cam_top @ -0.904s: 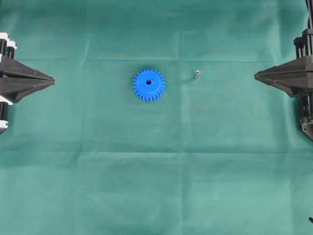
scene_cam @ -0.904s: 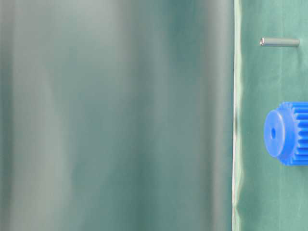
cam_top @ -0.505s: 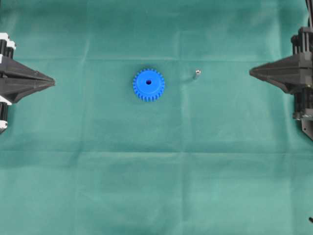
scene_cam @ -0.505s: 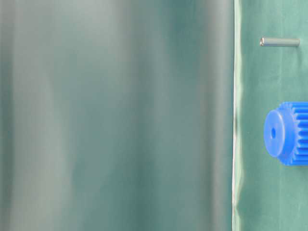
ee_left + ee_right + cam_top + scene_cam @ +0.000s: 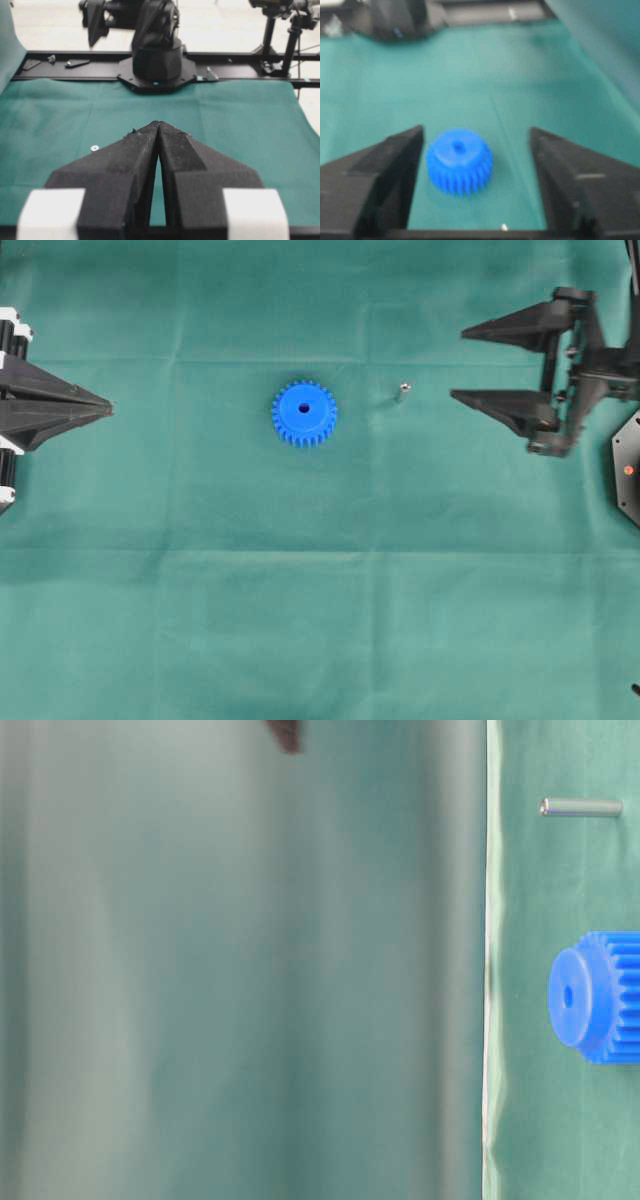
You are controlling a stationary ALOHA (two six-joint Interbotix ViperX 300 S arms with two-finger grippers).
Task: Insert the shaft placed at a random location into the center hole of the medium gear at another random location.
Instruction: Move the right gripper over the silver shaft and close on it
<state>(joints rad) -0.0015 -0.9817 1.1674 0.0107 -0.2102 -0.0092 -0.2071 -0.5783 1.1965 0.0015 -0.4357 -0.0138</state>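
The blue medium gear (image 5: 304, 413) lies flat on the green cloth, hub up, with its center hole (image 5: 304, 407) showing dark. The small silvery shaft (image 5: 402, 392) stands on end to the gear's right, apart from it. My right gripper (image 5: 458, 365) is open, its two fingers spread wide, a short way right of the shaft and touching nothing. In the right wrist view the gear (image 5: 460, 160) sits between the spread fingers (image 5: 395, 170), and the shaft's tip (image 5: 504, 227) peeks in at the bottom edge. My left gripper (image 5: 108, 405) is shut and holds nothing at the far left.
Green cloth (image 5: 320, 620) covers the whole table. In the table-level view the shaft (image 5: 580, 807) and gear (image 5: 595, 997) show at the right, with a dark finger (image 5: 285, 732) at the top. The right arm's base (image 5: 156, 55) stands beyond the cloth's far edge.
My right gripper has gone from shut to wide open and has moved left toward the shaft. Gear, shaft and left gripper have not moved.
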